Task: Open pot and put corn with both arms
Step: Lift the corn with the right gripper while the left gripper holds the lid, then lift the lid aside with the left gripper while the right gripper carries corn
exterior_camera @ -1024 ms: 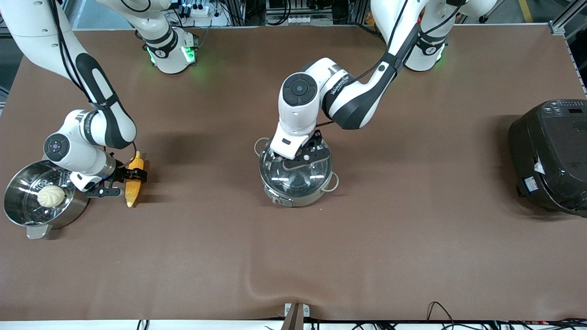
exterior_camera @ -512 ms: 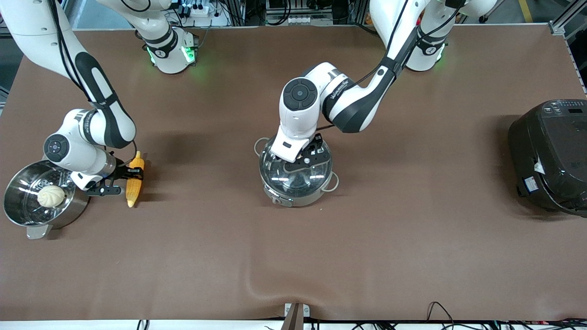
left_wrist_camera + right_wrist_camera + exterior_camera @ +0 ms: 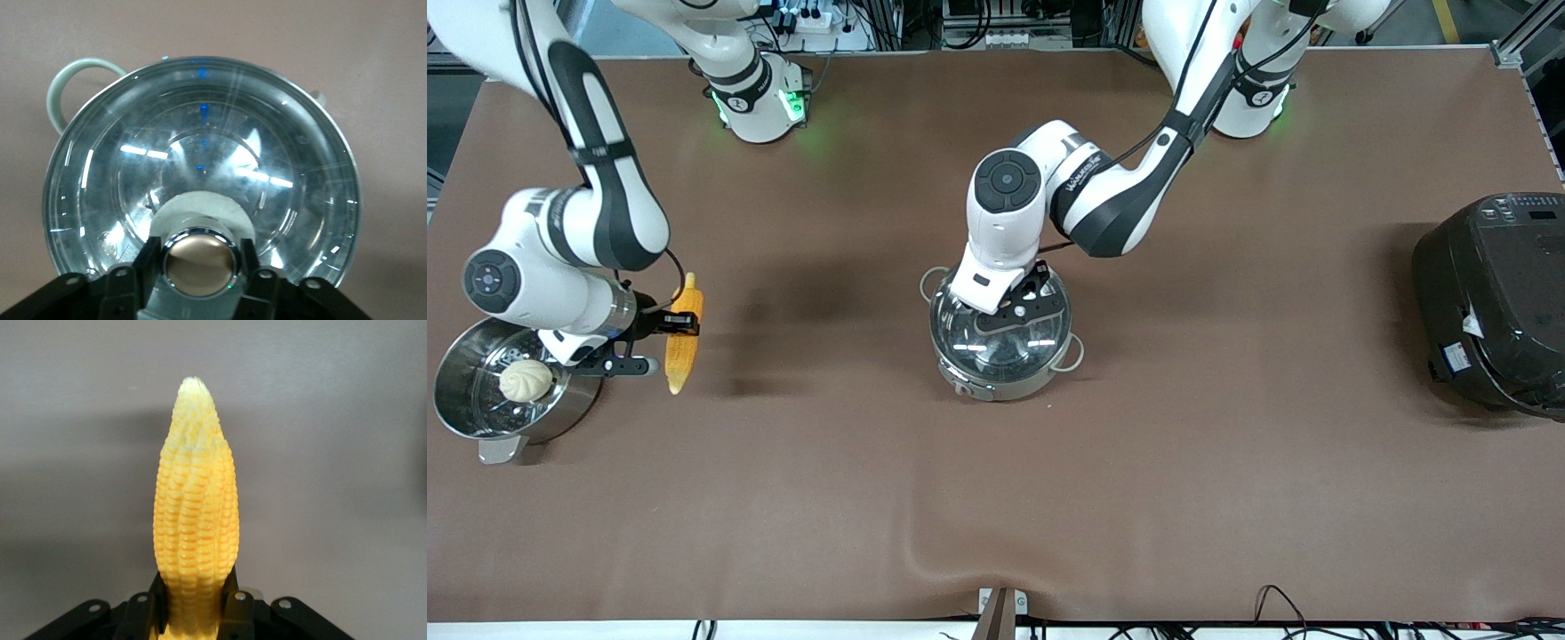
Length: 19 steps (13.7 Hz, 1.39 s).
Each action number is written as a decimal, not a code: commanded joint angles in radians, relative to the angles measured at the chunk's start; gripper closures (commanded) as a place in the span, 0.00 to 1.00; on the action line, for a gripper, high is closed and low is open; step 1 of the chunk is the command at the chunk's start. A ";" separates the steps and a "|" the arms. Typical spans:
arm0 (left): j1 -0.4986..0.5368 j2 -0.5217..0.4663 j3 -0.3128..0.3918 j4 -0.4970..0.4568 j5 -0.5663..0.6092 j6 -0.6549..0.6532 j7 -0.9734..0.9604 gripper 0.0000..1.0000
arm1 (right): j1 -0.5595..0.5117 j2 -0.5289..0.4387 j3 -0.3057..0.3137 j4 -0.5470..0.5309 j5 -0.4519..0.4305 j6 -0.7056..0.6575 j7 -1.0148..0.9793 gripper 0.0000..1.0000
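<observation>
The steel pot [image 3: 971,384] stands mid-table with its glass lid [image 3: 1009,347] on it. My left gripper [image 3: 1021,300] is over the lid. In the left wrist view the left gripper [image 3: 200,265] is closing on the tan knob [image 3: 200,261], with one finger [image 3: 149,267] on each side, and the lid [image 3: 200,140] sits flat on the pot. My right gripper [image 3: 665,331] is shut on the yellow corn [image 3: 680,342] and holds it above the table beside the steamer pot. The right wrist view shows the corn [image 3: 195,513] between the right gripper's [image 3: 195,603] fingers, tip pointing away.
A steel steamer pot [image 3: 463,427] with a white bun [image 3: 525,380] stands at the right arm's end of the table. A large black cooker [image 3: 1494,302] stands at the left arm's end. Bare brown table lies between the corn and the pot.
My right gripper has lifted the corn off the table and drawn it slightly toward the right arm's end. My left gripper has stayed at the lid knob.
</observation>
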 commanded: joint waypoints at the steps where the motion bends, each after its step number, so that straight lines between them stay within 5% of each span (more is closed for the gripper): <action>1: -0.008 0.017 0.011 0.024 0.034 -0.014 0.031 1.00 | 0.057 -0.001 -0.001 0.179 0.096 -0.222 0.076 0.94; 2: -0.008 0.016 0.009 0.024 0.037 -0.019 0.033 1.00 | 0.077 -0.003 -0.002 0.216 0.171 -0.266 0.076 0.93; 7: -0.004 -0.046 0.009 0.024 0.041 -0.083 0.033 1.00 | 0.177 0.010 -0.002 0.315 0.210 -0.296 0.225 0.92; 9: -0.004 -0.110 0.008 0.012 0.043 -0.112 0.036 1.00 | 0.194 0.019 -0.004 0.323 0.303 -0.288 0.312 0.89; 11: 0.024 -0.185 0.011 0.012 0.041 -0.174 0.092 1.00 | 0.197 0.026 -0.006 0.332 0.362 -0.273 0.318 0.97; 15: 0.184 -0.283 0.011 -0.013 0.041 -0.333 0.365 1.00 | 0.307 0.054 -0.004 0.332 0.427 -0.138 0.416 0.98; 19: 0.358 -0.299 0.008 -0.094 0.043 -0.332 0.565 1.00 | 0.473 0.105 -0.004 0.332 0.430 0.064 0.554 0.95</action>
